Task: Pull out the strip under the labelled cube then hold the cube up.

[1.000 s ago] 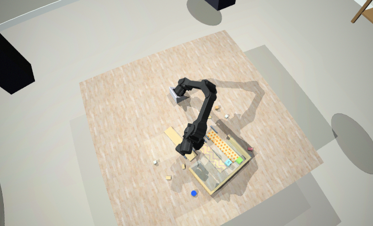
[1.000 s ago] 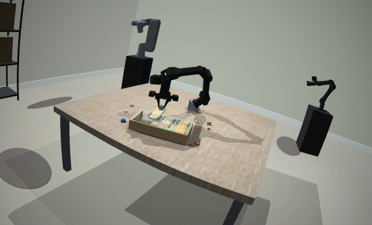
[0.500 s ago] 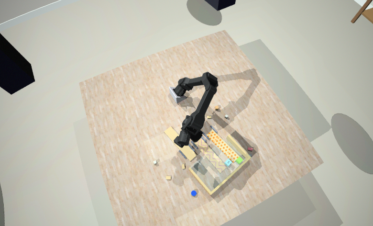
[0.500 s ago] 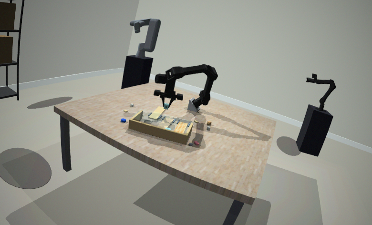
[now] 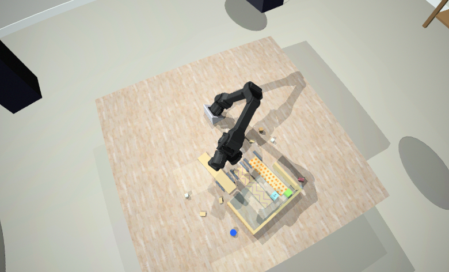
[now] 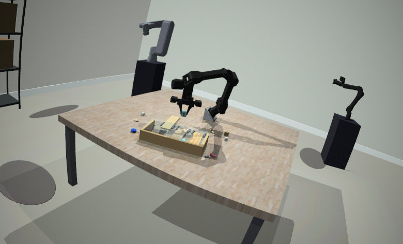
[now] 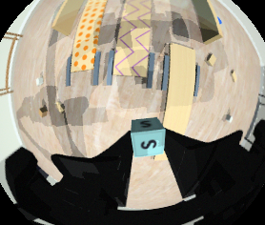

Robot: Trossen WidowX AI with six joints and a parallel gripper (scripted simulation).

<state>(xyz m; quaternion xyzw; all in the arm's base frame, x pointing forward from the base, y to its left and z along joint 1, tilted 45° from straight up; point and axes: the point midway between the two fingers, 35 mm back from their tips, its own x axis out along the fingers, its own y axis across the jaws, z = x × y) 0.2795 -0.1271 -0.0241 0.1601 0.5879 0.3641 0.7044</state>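
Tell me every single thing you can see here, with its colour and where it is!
table: one, pale wood, under everything
tray: one, tan walls
orange dotted strip: one, in tray
zigzag strip: one, tan, in tray
plain yellow strip: one, pulled out beside tray
green cube: one, tray's far end
plain cyan cube: one, beside green cube
blue disc: one, on table
labelled cube: one, cyan, held up
tool: one, black, shut on labelled cube
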